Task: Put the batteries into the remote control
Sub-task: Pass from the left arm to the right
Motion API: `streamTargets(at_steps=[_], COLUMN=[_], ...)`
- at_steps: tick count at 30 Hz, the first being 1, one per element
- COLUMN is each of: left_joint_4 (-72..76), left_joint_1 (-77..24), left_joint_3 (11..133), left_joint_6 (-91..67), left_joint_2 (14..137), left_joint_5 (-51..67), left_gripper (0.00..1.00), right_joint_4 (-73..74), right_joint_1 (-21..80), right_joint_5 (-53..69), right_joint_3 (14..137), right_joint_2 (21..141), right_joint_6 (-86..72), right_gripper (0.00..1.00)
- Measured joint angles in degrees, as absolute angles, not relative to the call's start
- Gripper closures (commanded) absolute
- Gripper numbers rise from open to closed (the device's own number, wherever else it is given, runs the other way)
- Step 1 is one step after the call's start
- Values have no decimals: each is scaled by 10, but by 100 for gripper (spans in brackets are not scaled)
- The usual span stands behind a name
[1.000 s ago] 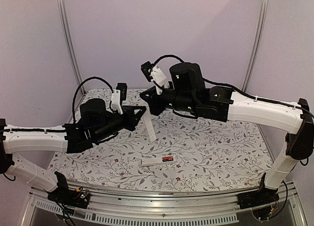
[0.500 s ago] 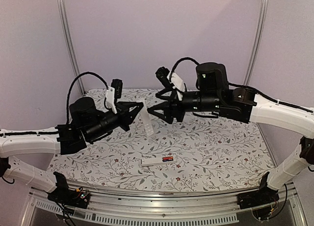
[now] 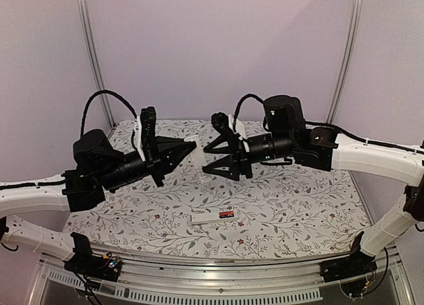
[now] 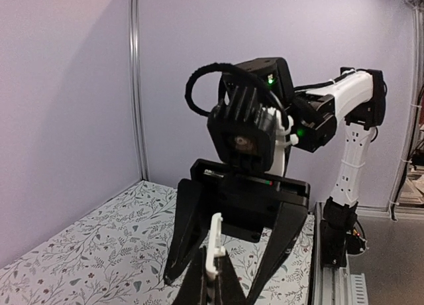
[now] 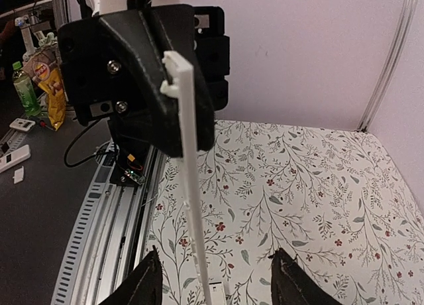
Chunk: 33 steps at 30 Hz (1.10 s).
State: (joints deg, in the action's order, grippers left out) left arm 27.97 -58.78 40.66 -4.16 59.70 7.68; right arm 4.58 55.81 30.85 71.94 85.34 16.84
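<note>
1. Two arms meet mid-air in the top view, forearms near level. The left fingers (image 3: pixel 187 148) are clamped on the upper end of the remote control (image 3: pixel 199 163), which hangs tilted. The right fingers (image 3: pixel 215 146) are spread wide just beside it. The batteries (image 3: pixel 227 214) lie on the tabletop (image 3: pixel 298 205) beside a short white piece (image 3: pixel 204 219).
2. Left wrist: the remote's end sticks out between the closed fingers, and the right arm faces it head-on.
3. Right wrist: the remote is edge-on, ahead of the parted fingertips and untouched by them.

Left arm (image 3: pixel 40 192): reaching from lower left toward frame centre.
Left gripper (image 3: pixel 191 146): closed tight, pinching thin white strip (image 5: pixel 189 159).
Right arm (image 3: pixel 371 152): stretched leftward from right edge.
Right gripper (image 3: pixel 203 160): fingers spread apart, facing left gripper.
</note>
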Motion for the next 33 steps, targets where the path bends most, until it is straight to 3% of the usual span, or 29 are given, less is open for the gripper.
streamTargets(at_steps=[6,12,13,18,20,23,30,33], left_joint_4=[298,309,310,317,320,323,323,323], left_joint_1=[-590,-590,-590,-592,-593,-594,-595,-595], left_joint_3=[407,406,404,401,400,399,397,387], left_joint_6=[-30,-30,-30,-36,-38,-43,-55,-70], left_joint_2=[597,595,593,588,588,588,588,574], left_joint_5=[85,85,83,77,69,53,4,-39], left_gripper=[100,100,95,49,46,52,22,19], right_joint_4=[20,4,-1,-16,-18,-19,-31,-30], right_joint_1=[558,558,558,558,558,558,558,563], right_joint_5=[361,382,382,378,374,363,332,264], right_joint_3=[719,720,720,719,719,719,715,715], right_joint_2=[885,898,897,897,896,893,888,887], right_joint_6=[156,144,144,141,141,139,128,114], right_gripper=[83,90,91,96,100,100,100,100])
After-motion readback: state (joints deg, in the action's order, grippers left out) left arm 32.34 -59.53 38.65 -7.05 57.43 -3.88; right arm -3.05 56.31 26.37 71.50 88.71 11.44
